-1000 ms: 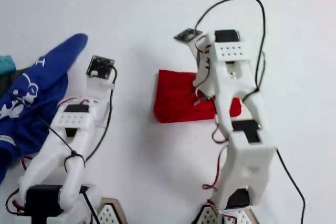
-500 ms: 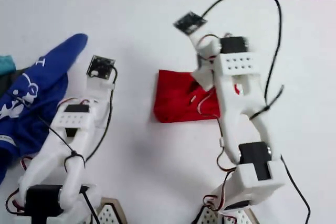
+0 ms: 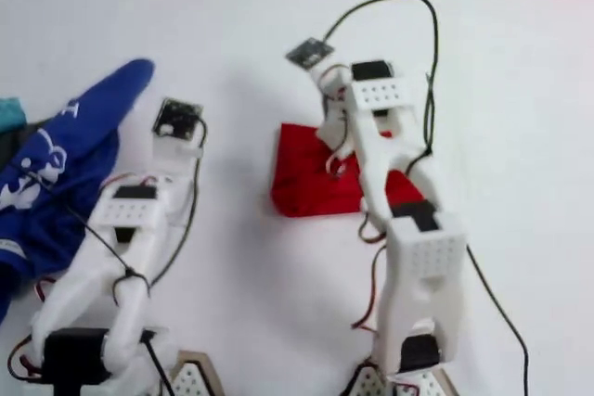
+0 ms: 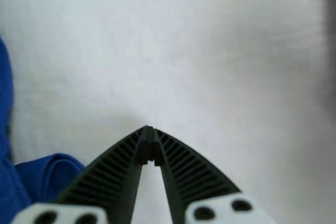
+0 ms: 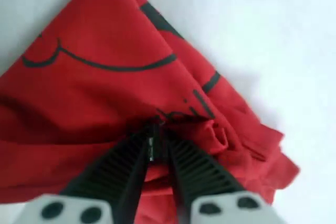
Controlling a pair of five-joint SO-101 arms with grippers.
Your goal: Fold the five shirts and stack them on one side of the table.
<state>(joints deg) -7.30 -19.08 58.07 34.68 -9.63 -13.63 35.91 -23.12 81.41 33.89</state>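
A folded red shirt (image 3: pixel 311 183) lies mid-table. My right gripper (image 3: pixel 331 136) is down on its far part. In the right wrist view the right gripper (image 5: pixel 155 125) is shut, and the red shirt (image 5: pixel 105 77) bunches into wrinkles at its tips. A crumpled blue shirt (image 3: pixel 65 159) with white print lies at the table's left. Just to its right my left gripper (image 3: pixel 176 136) is over bare table. The left wrist view has this gripper (image 4: pixel 147 130) shut with nothing in it, a fold of the blue shirt (image 4: pixel 37 179) beside it.
A teal piece of cloth (image 3: pixel 9 113) peeks out at the far left edge behind the blue shirt. The white table (image 3: pixel 520 90) has open room at the right and along the back. Cables loop above the right arm.
The right arm swung to the right over the red shirt and has come back left, wrist lower. The red shirt has hardly shifted. The left arm has kept still.
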